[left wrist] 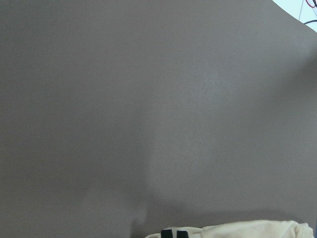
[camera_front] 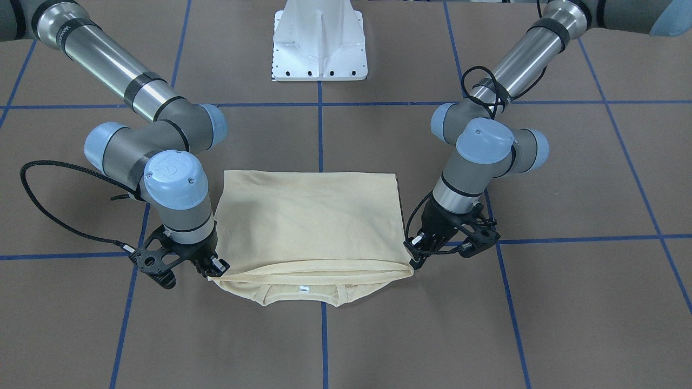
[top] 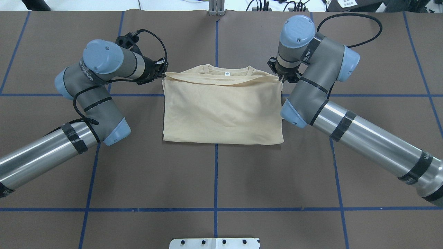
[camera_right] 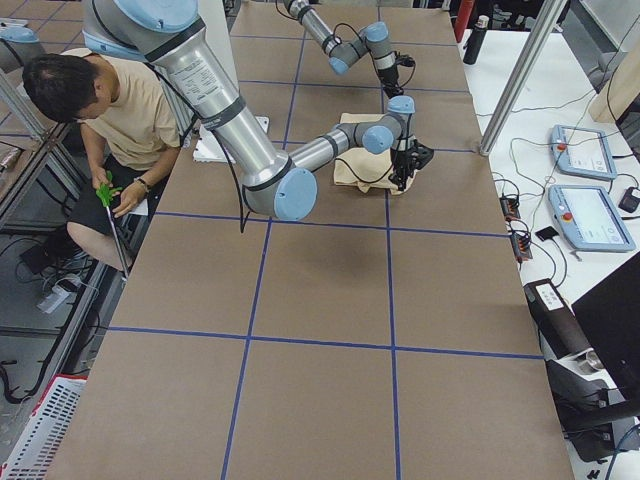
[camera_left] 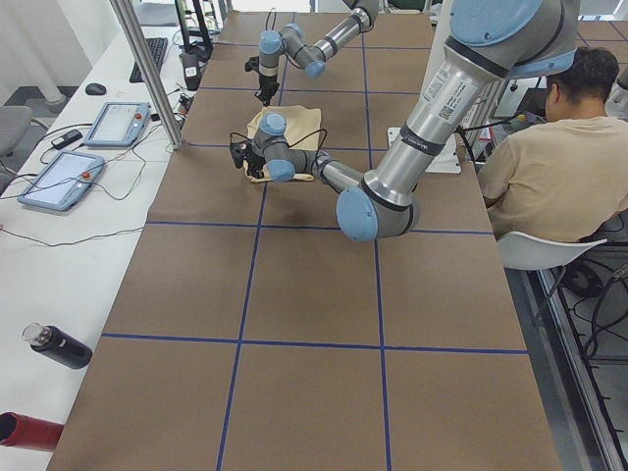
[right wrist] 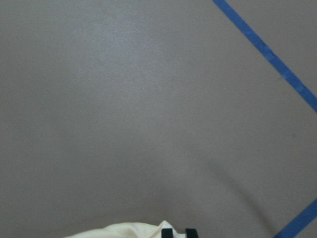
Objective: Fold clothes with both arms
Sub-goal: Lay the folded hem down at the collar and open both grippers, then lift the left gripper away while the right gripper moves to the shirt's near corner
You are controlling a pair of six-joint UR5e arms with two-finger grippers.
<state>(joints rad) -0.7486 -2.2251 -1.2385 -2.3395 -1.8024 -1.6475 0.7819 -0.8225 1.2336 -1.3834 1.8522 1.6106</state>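
On the table (top: 214, 173), left hand (top: 162, 71) and right hand (top: 281, 77) seemingly pinch corners of the shirt (top: 221, 110).

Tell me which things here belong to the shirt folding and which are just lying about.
Job: shirt; left gripper and right gripper, each clamped on a corner of its folded edge.
Lying about: tablets, black bottle, keyboard, all on the side bench.

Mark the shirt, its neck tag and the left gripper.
shirt (top: 221, 114): overhead view, middle of top layer.
neck tag (top: 227, 73): overhead view, its white face.
left gripper (top: 162, 72): overhead view, between fingertips at shirt corner.
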